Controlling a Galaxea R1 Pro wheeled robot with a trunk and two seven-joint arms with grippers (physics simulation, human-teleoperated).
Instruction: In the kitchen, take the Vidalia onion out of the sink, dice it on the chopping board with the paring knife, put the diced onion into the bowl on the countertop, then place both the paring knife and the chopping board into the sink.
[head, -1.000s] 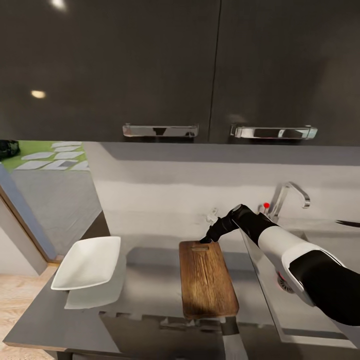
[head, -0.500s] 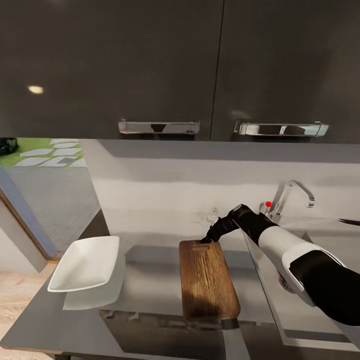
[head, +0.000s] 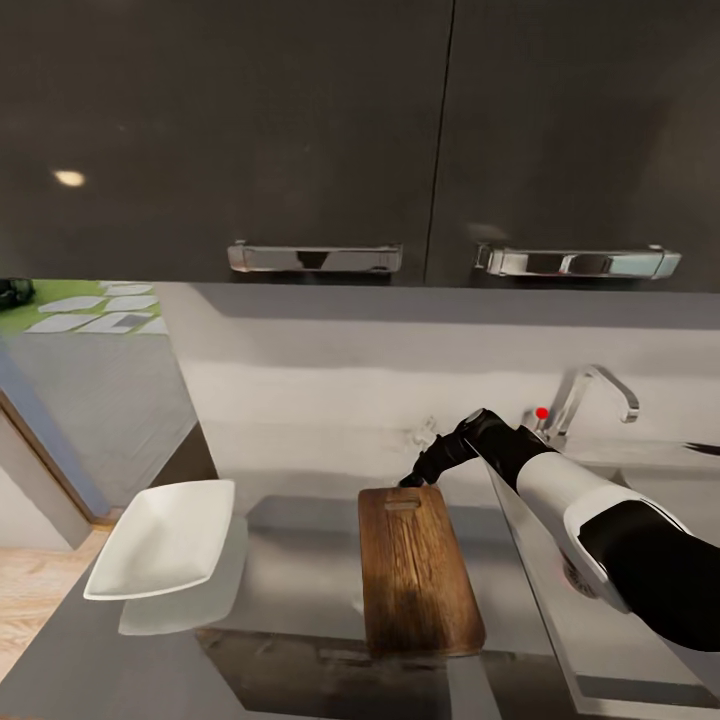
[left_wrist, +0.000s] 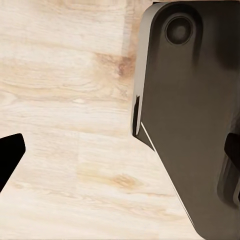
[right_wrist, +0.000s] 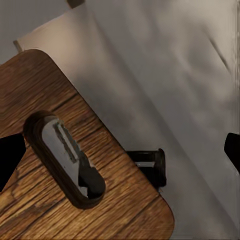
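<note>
Reaching forward and down, the right gripper (head: 410, 482) is held at the far end of the chopping board (head: 415, 565), its dark fingertips just above the board's handle slot (right_wrist: 67, 160). In the right wrist view the two fingertips (right_wrist: 10, 155) are seen at opposite edges of the frame, spread wide apart with nothing between them, the slot end of the board lying below the gap. Whether the tips touch the wood cannot be told. Behind the gripper, the black wrist is bent down toward the board, and the white forearm (head: 555, 490) is stretched back across the sink (head: 640, 560) to a black upper arm at the near right.

The board is laid lengthwise on the countertop (head: 290, 590), its right edge just beside the sink's steel rim, its near end close to the counter's front edge. The bowl (head: 165, 538) is set near the countertop's left end, well apart from the board. The chrome tap (head: 598, 392) with its red knob (head: 541, 412) is mounted at the sink's back edge.

In the left wrist view, a dark fingertip (left_wrist: 10, 155) of the left gripper (left_wrist: 120, 160) is seen at one frame edge and another at the opposite edge, so the fingers are spread, held over pale wooden floor (left_wrist: 65, 100) and a dark base plate (left_wrist: 195, 125).
</note>
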